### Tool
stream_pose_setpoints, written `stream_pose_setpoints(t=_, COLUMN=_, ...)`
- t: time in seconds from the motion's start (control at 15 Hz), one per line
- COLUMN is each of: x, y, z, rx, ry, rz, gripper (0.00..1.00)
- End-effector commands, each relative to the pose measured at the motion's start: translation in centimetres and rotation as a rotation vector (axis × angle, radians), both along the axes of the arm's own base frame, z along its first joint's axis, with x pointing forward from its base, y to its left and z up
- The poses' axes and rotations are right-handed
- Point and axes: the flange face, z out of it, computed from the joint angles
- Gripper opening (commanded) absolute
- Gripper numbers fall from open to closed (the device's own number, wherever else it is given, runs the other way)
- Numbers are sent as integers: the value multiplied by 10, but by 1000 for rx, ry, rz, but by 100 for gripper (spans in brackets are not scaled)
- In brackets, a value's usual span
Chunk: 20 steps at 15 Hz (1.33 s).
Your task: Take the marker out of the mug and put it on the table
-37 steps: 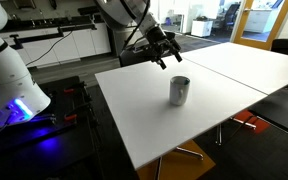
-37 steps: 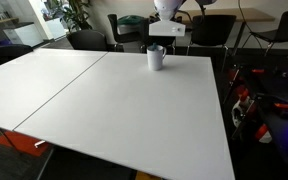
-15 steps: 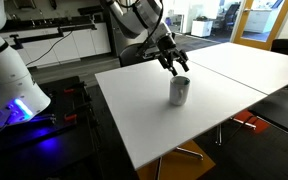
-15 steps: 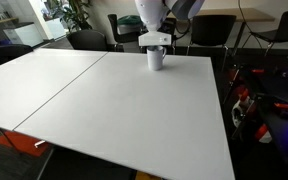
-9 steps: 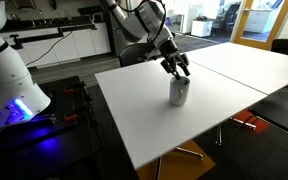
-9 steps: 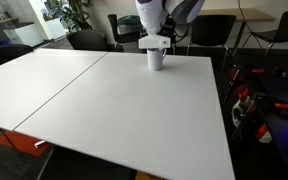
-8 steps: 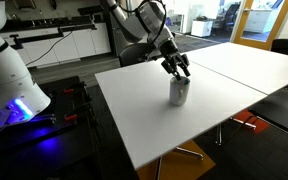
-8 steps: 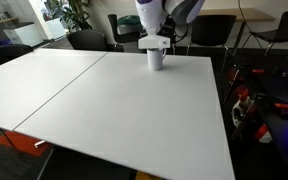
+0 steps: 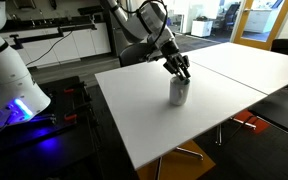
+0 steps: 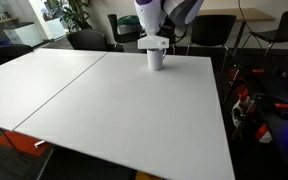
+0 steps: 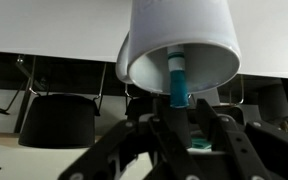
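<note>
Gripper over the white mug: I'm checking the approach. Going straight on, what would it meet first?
Probably the thin teal marker sticking out of the white cylindrical mug, centred ahead of the black gripper; depth is unclear.

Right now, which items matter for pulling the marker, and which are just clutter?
Job in hand:
marker
mug
table
claw

Lying about:
adjoining table
dark chairs
plant

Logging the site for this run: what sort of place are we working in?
Probably an office or lab meeting area: a large white table with another butted against it, black office chairs along the far side, and a potted plant in the background.
</note>
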Motion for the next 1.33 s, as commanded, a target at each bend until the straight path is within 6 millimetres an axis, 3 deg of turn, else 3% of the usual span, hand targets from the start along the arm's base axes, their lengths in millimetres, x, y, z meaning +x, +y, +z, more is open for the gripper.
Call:
stream_pose_setpoints(t=0.0, x=7, y=-4, z=-1, rx=0, ry=-1, rz=14, gripper=41)
stream_pose_setpoints(t=0.47, x=10, y=-9, z=-8, rx=-3, ry=9, rz=5, gripper=39)
stream_pose_setpoints(t=0.53, x=10, y=-9, z=-9, rx=-4, ry=8, rz=3, gripper=36)
stream_pose_setpoints(t=0.6, x=11, y=-10, z=-9, rx=-5, ry=8, rz=3, gripper=20)
stream_pose_setpoints(t=0.8, x=12, y=-11, z=-10, rx=-10, ry=7, rz=0, gripper=1)
stream_pose_setpoints(t=1.27, x=9, y=-4, z=-7, rx=-16, ry=4, rz=13, gripper=5)
